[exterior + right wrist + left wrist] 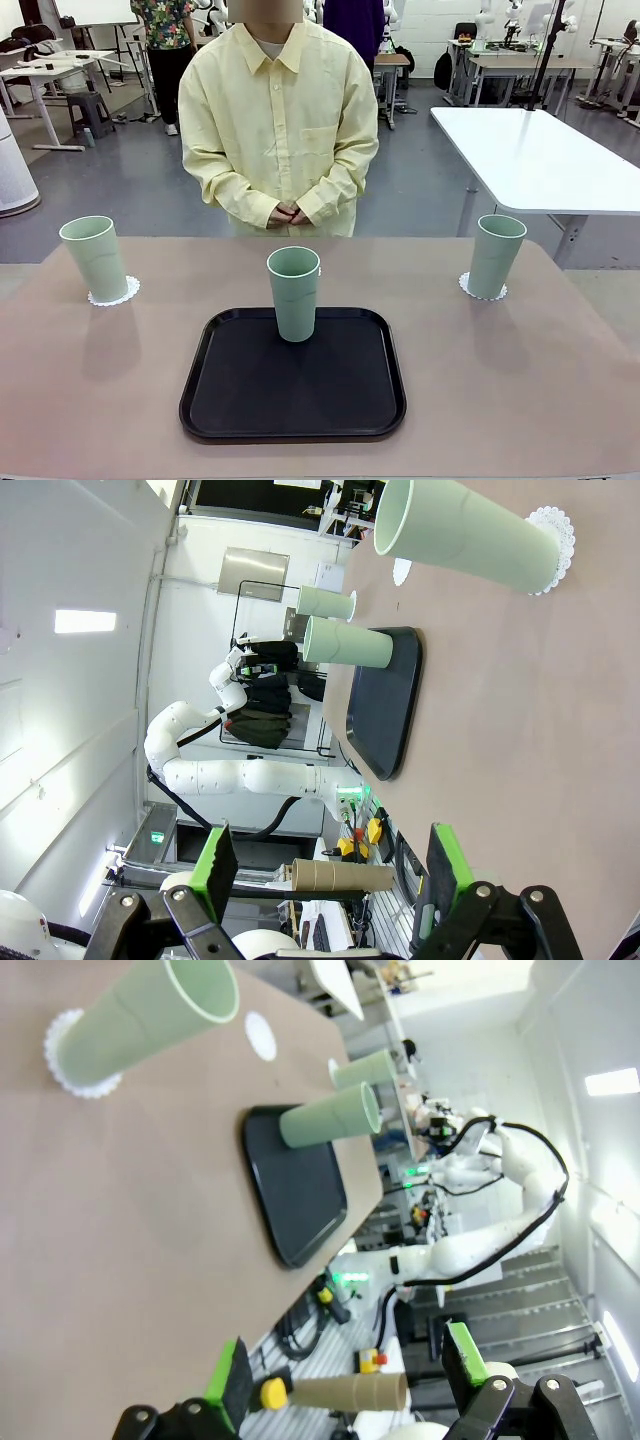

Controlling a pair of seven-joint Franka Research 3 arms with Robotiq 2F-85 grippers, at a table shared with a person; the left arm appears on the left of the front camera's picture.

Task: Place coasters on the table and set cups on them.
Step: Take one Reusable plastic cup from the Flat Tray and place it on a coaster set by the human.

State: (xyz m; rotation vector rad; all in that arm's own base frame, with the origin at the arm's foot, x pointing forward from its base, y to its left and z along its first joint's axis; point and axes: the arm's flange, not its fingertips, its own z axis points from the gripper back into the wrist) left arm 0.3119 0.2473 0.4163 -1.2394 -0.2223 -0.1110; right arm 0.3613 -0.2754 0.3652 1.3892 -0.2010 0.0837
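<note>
Tapered mint plastic cups (95,258) are standing on lacy scalloped coasters (113,294) near the matte table (100,400) far corners, a third cup (294,293) at the black tray (292,400) far edge. The left wrist view is revealing a bare coaster (260,1035) beyond it. The left gripper (346,1360) and right gripper (332,858) are gaping wide, empty.

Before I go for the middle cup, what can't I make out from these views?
Front view: the middle cup hides the table strip behind it, where the left wrist view shows a free coaster.
Right wrist view: the right cup covers part of that coaster.
Front view: the person's clasped hands hide their palms.
</note>
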